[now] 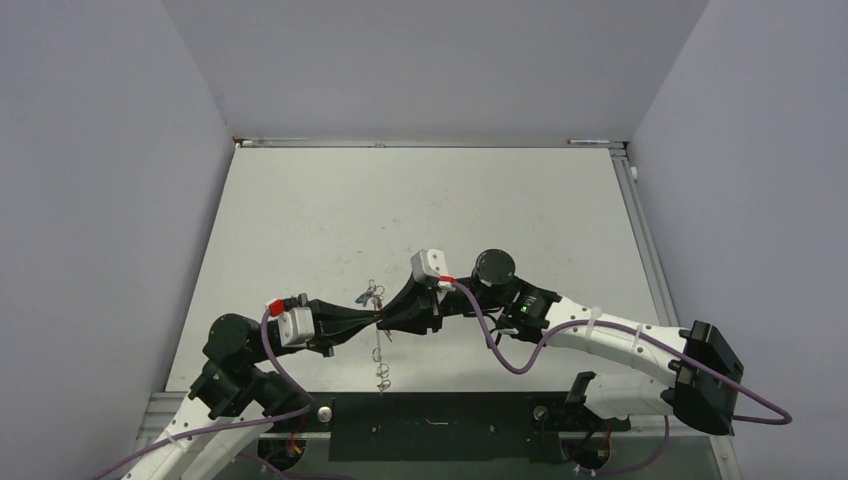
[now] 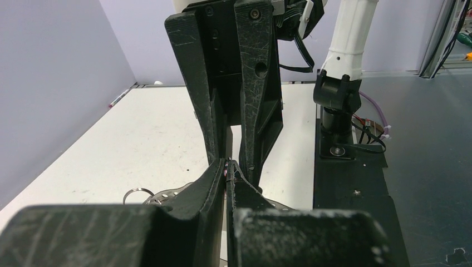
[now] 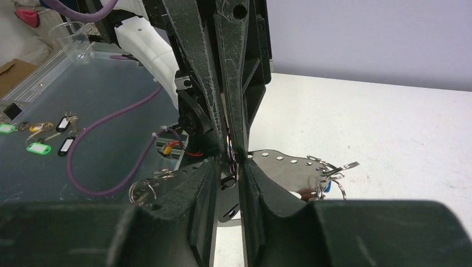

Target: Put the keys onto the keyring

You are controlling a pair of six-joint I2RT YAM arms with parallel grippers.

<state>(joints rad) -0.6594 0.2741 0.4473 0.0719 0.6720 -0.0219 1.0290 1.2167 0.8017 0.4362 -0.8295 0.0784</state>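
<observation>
Where the two arms converge over the near middle of the white table (image 1: 450,200), the top view shows the left gripper (image 1: 368,318) and the right gripper (image 1: 392,316) tip to tip. The left reaches rightward and the right leftward. Just beyond the tips a small cluster of keys (image 1: 374,293) hangs above the table. On the near side a string of split rings (image 1: 381,368) runs toward the arm bases.

Left wrist view: the left gripper's fingers (image 2: 206,189) are pressed together, with a thin wire, apparently the keyring (image 2: 225,171), pinched edge-on at their tips. The right gripper's fingers (image 2: 256,83) come down from above to the same spot. A perforated silver plate (image 2: 167,196) and a small ring (image 2: 136,194) hang above the table to the left.

Right wrist view: the right gripper's fingers (image 3: 189,194) stand a little apart; whether they clamp anything cannot be told. The left gripper's fingers (image 3: 195,67) descend from above, closed on the keyring (image 3: 229,146). The perforated silver plate (image 3: 278,164) spreads beneath them. At its right edge sit rings with a blue-headed key (image 3: 326,187) and a red-headed key (image 3: 305,193), both blurred. Further split rings (image 3: 146,189) lie at the left, and tagged keys (image 3: 36,148) rest on a dark surface (image 3: 111,83) beyond.
</observation>
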